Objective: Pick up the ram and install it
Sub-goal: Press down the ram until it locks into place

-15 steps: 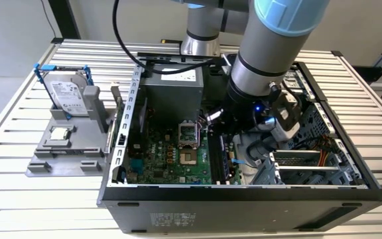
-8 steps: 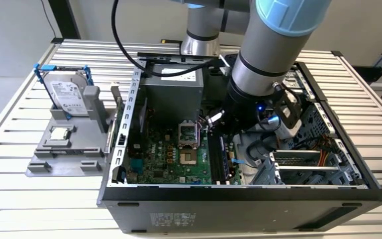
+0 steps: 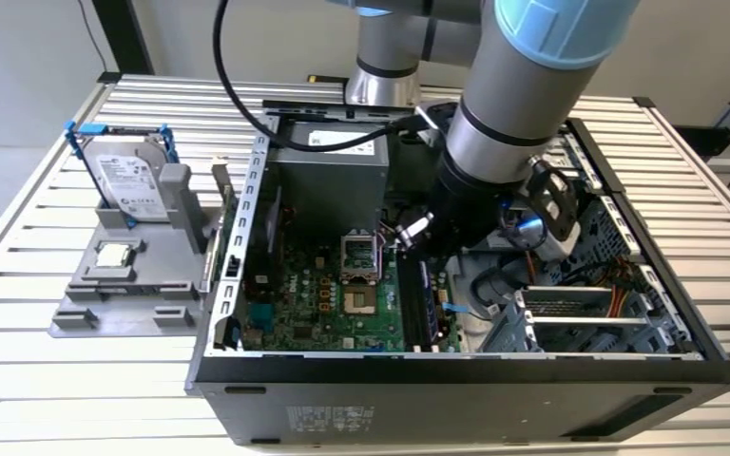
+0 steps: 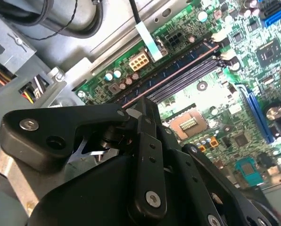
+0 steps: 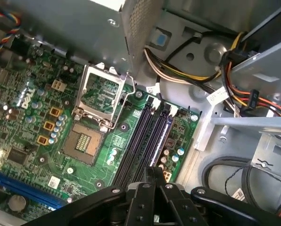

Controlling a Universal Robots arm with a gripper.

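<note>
Where the ram (image 4: 174,70) can be made out, it seems to stand on edge in a memory slot (image 5: 139,141) just beside the open processor socket (image 5: 100,96). Its long axis runs along the slot, parallel to the socket's near side, with one end at the white latches (image 4: 221,36) and the other under the tool (image 4: 141,109). In the exterior view the ram (image 3: 416,304) is a dark strip on the far side of the socket from the case's rear wall. The tool's fingers (image 5: 154,175) are pressed together over the slot's end; whether they touch the ram cannot be told.
</note>
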